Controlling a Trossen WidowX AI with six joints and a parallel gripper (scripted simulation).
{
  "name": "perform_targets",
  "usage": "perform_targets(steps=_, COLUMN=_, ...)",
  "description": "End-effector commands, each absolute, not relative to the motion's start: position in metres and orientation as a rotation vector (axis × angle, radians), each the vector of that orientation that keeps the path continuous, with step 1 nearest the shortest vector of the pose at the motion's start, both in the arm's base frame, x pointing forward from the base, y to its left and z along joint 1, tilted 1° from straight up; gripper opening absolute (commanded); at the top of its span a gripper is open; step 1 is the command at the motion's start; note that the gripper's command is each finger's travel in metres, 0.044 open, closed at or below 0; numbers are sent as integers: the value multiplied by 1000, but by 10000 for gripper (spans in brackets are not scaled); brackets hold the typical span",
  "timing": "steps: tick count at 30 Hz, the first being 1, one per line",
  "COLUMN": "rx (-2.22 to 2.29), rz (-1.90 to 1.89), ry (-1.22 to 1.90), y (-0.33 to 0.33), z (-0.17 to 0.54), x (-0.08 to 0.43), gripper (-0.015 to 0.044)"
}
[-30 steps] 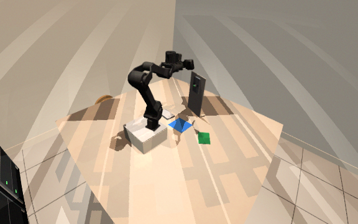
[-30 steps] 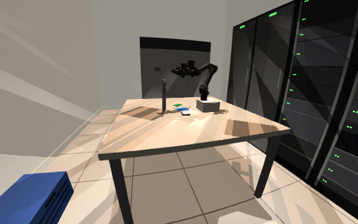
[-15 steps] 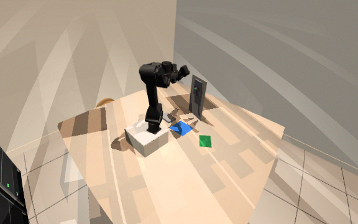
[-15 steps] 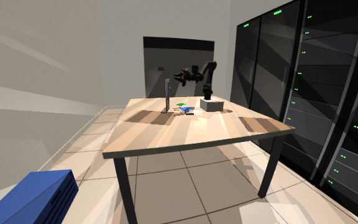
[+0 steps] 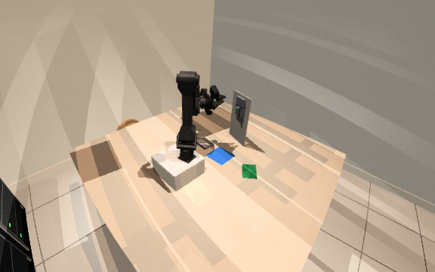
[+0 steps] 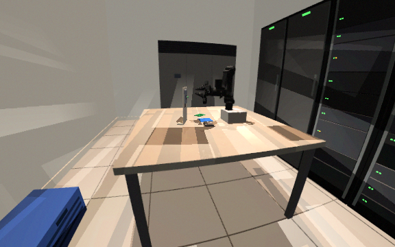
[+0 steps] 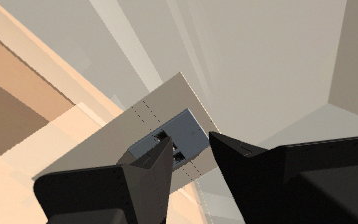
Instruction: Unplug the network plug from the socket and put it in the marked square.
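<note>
The upright panel [image 5: 239,136] [image 6: 184,116] [image 7: 172,95] stands on the table. Its blue-grey socket block [image 5: 241,101] [image 7: 187,125] has dark openings. A small green part [image 5: 237,107] [image 6: 186,97], apparently the plug, shows at the block; in the wrist view it cannot be made out, and the left finger hides part of the block. My gripper [image 5: 223,100] [image 6: 196,92] [image 7: 190,139] is partly open and empty, in front of the panel and apart from it. A blue square [image 5: 220,156] [image 6: 205,120] and a green square [image 5: 249,171] [image 6: 199,114] lie on the table; which is the marked one is unclear.
A small dark-edged flat object [image 5: 205,143] [image 6: 208,124] lies beside the blue square. The arm stands on a pale block [image 5: 189,177] [image 6: 233,116]. Dark cabinets [image 6: 288,68] stand beyond the table, and a blue box [image 6: 36,216] is on the floor.
</note>
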State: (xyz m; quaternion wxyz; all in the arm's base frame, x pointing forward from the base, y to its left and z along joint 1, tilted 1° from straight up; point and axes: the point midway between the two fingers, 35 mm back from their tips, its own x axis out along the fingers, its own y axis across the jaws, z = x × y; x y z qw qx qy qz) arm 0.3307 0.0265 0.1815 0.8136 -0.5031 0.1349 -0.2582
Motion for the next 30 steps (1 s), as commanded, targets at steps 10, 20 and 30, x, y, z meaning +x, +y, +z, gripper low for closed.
perform_targets(steps=10, rx=-1405, rz=-656, ry=592, y=27, z=131, x=281, gripper=156)
perform_targets(steps=20, rx=-1423, rz=-658, ry=608, y=26, z=129, x=279, gripper=156)
perform_targets(steps=30, rx=-1474, rz=-638, ry=606, y=13, z=131, x=312, gripper=156)
